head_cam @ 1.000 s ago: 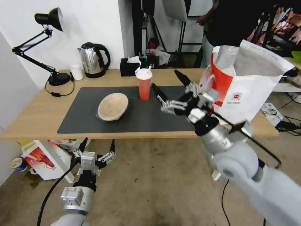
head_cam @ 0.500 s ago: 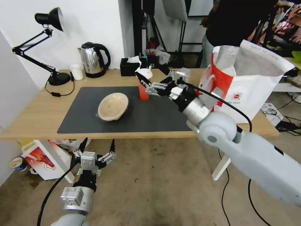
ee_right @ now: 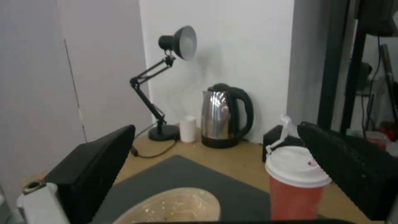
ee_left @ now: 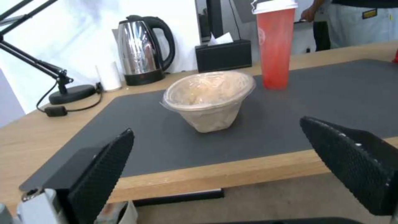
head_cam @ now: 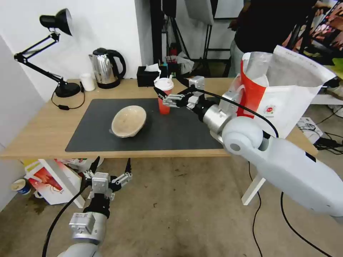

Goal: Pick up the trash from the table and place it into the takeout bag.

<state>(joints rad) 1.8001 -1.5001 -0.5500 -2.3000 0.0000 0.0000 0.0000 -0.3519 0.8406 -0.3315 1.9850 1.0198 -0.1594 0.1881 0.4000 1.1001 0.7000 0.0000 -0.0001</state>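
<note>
Now the right claw (head_cam: 168,95) has moved in from half a second ago and reaches the tall red translucent cup with white lid (head_cam: 164,95), fingers spread wide on either side of it, apparently not yet touching. That cup stands on the dark grey mat of the long light-wood table (head_cam: 39,137), beside the shallow beige bowl (head_cam: 128,121). On the large white takeout bag with red band (head_cam: 282,96), the print is too small to read. Wide open, the left claw (head_cam: 111,170) hangs below the table edge.

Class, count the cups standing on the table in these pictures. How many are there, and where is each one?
2. The red cup stands on the dark mat, beside the beige bowl. The small white cup stands between the kettle and the lamp base.
</note>
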